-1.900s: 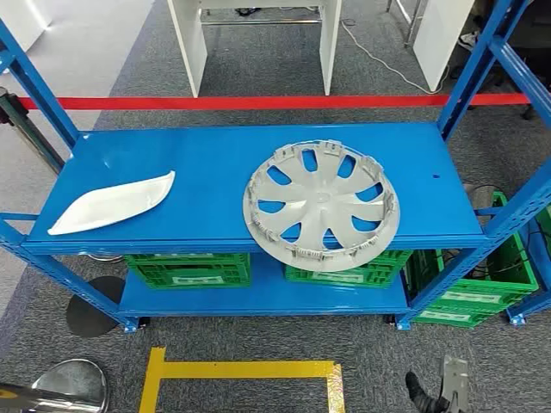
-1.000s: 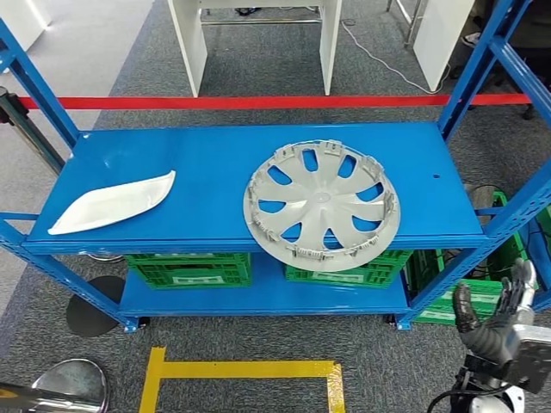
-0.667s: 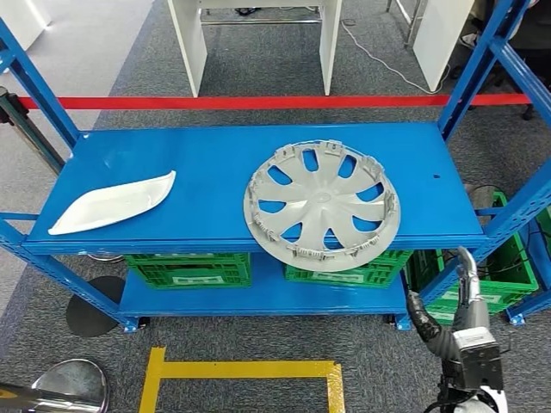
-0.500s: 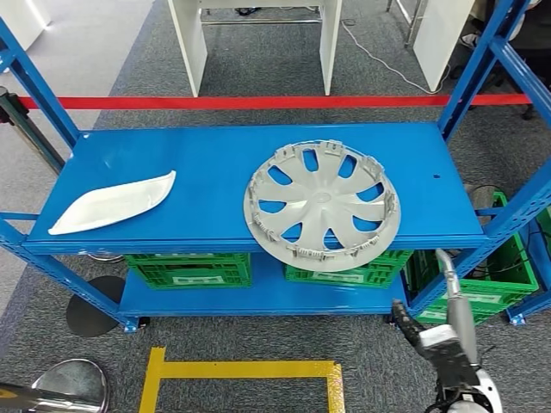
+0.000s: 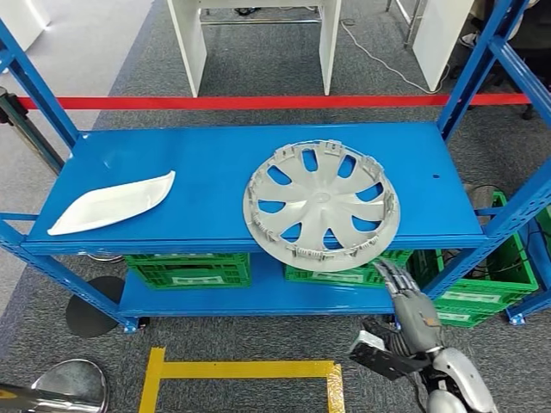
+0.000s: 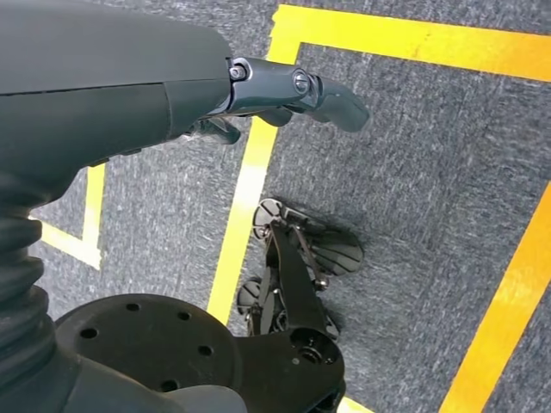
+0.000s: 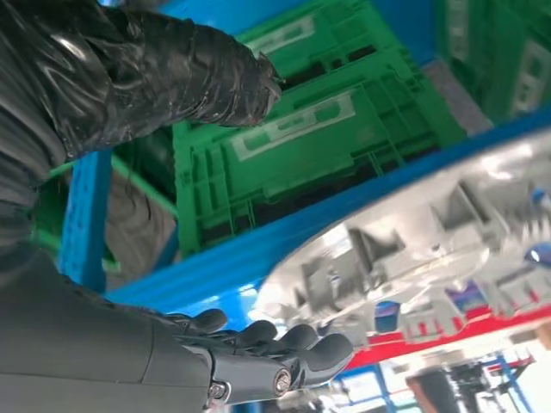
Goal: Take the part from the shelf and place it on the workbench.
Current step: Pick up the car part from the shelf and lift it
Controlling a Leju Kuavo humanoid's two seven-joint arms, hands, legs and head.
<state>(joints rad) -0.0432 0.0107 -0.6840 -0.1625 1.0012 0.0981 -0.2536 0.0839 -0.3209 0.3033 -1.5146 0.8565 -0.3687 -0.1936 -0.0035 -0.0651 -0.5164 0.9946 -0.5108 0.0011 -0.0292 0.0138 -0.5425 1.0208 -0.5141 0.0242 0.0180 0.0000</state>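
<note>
A grey wheel cover (image 5: 321,205) overhangs the blue shelf (image 5: 207,185) above grey carpet (image 5: 260,60). The right hand (image 5: 408,303), fingers spread and empty, reaches beneath its rim.

Hubcap (image 7: 416,249) rim blurred, frame-cropped

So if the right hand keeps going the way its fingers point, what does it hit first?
Probably the overhanging front rim of the grey wheel cover; the right hand sits just below it, fingers aimed up. Depth is hard to judge.
</note>
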